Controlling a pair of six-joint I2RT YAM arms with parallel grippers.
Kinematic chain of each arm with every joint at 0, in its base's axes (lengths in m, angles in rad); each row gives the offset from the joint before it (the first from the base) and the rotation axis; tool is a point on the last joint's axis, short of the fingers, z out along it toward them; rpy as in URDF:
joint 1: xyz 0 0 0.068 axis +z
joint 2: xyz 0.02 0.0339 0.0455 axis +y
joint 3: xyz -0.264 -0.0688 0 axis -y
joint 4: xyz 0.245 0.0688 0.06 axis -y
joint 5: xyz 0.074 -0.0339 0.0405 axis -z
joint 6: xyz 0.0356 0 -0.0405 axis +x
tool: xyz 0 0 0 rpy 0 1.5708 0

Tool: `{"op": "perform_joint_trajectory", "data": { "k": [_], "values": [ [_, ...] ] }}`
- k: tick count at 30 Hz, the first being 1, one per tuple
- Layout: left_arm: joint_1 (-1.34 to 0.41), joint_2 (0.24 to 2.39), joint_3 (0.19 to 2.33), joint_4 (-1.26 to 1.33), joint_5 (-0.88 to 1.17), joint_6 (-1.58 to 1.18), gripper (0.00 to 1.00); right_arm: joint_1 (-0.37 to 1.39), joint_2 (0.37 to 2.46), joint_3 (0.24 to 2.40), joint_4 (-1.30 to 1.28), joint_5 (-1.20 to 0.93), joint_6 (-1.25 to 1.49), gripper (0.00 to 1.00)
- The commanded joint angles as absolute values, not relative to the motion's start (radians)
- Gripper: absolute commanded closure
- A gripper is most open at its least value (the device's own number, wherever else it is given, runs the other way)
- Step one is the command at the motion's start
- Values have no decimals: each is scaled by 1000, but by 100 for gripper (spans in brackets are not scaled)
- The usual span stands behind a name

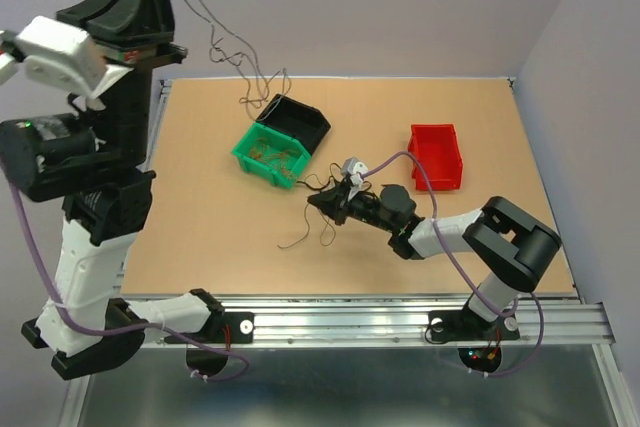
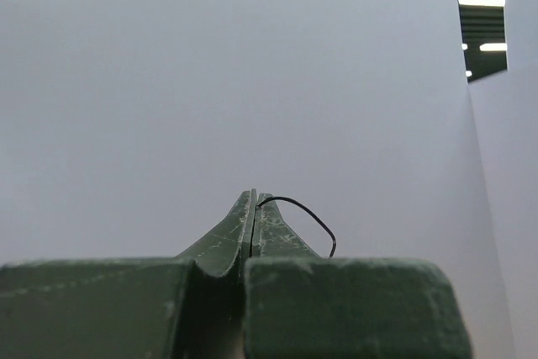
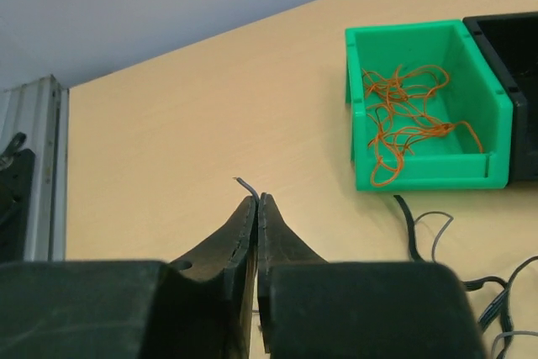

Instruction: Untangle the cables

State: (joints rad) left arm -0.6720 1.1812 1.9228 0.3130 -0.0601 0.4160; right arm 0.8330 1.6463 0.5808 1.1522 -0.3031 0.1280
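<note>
- Pale walls close in a tan wooden table (image 1: 200, 197) that carries three small plastic bins.
- Green bin (image 3: 361, 107) sits toward the far middle with a loose tangle of orange cables (image 3: 403, 115) on its floor.
- Black bin (image 1: 300, 117) touches the green one's far right side and stands upright. Its inside is too dark to say what it holds.
- Red bin (image 1: 437, 129) stands well apart to the right, and the right arm's thick purple cable (image 1: 420, 172) crosses its near left corner.
- Left gripper (image 2: 254, 199) is raised high above the table's far left, its fingers pressed together on a thin black cable (image 2: 307, 212). That cable hangs in long curls in the air near the black bin.
- Right gripper (image 3: 256, 201) lies low over the table just in front of the green bin. Its fingers are closed tight, with a short dark wire end poking out at the tips.
- Loose dark and grey cables (image 1: 322, 232) curl on the table around and just near of the right gripper.
</note>
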Motion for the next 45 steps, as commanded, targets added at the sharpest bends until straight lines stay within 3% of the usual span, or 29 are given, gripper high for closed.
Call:
{"op": "perform_joint_trajectory", "data": {
  "k": [1, 3, 13, 18, 21, 31, 45],
  "values": [
    [-670, 1169, 1913, 403, -77, 419, 100, 839, 1652, 603, 1172, -307, 100, 74],
    [-670, 1151, 1869, 403, -58, 405, 100, 841, 1631, 595, 1172, -291, 107, 37],
    [-670, 959, 1476, 426, 112, 334, 100, 853, 1513, 600, 1210, -534, 74, 1],
    [-670, 809, 1182, 535, 164, 281, 100, 877, 1462, 607, 1209, -529, 49, 0],
    [-670, 740, 1062, 593, 184, 246, 100, 879, 1454, 617, 1213, -399, 43, 0],
    [-670, 686, 950, 629, 307, 144, 100, 877, 1633, 690, 1360, -63, -25, 0],
    [-672, 727, 951, 603, 368, 104, 100, 879, 1844, 746, 1667, -288, 80, 4]
  ]
}}
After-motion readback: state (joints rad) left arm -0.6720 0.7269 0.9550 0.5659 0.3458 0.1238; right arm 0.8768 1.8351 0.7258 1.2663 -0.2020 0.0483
